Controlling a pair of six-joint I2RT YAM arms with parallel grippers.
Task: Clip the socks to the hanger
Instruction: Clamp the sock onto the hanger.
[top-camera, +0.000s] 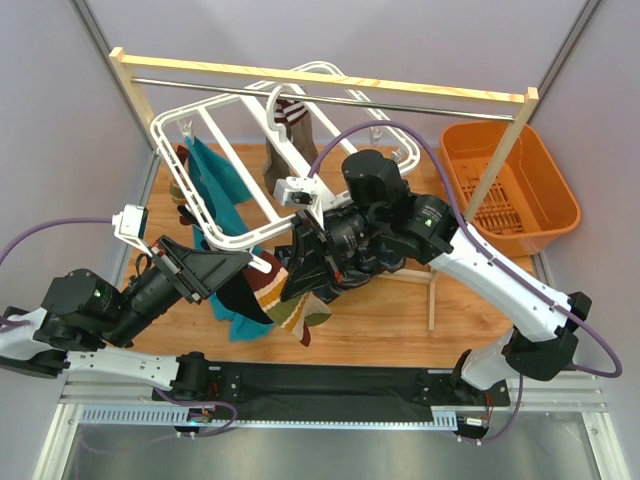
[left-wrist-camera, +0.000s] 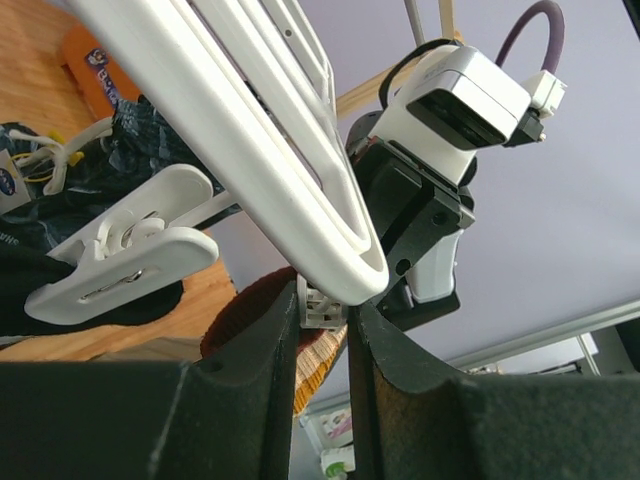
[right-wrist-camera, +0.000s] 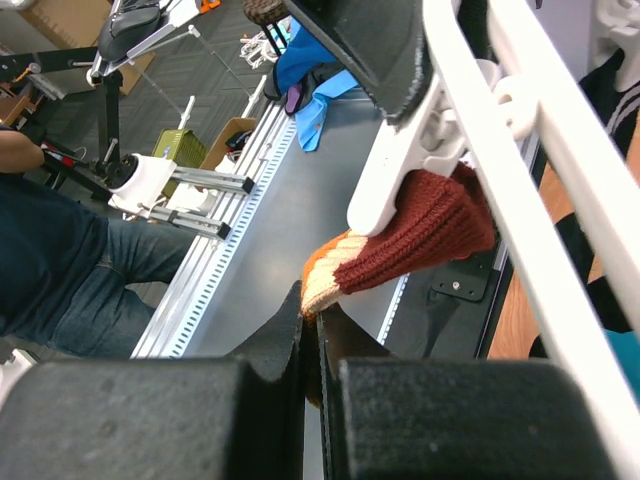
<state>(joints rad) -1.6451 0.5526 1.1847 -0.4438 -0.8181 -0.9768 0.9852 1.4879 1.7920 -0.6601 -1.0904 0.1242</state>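
Observation:
The white hanger (top-camera: 200, 108) hangs tilted from the rack's rail. A teal sock (top-camera: 215, 180) and a striped sock (top-camera: 293, 125) hang from it. My left gripper (top-camera: 245, 265) is at the hanger's near edge, shut on the base of a small white clip (left-wrist-camera: 322, 303) under the frame (left-wrist-camera: 250, 140). My right gripper (top-camera: 300, 265) is shut on the cuff of a red, beige and orange striped sock (right-wrist-camera: 420, 235), whose red end sits in that clip's mouth (right-wrist-camera: 400, 170). More socks (top-camera: 240, 325) lie heaped on the table below.
A wooden rack (top-camera: 320, 80) with a metal rail (top-camera: 430, 105) stands across the back. An orange basket (top-camera: 510, 185) sits at the back right. A clip (left-wrist-camera: 130, 255) holding a black sock dangles beside my left fingers. A person (right-wrist-camera: 60, 260) sits beyond the table's near edge.

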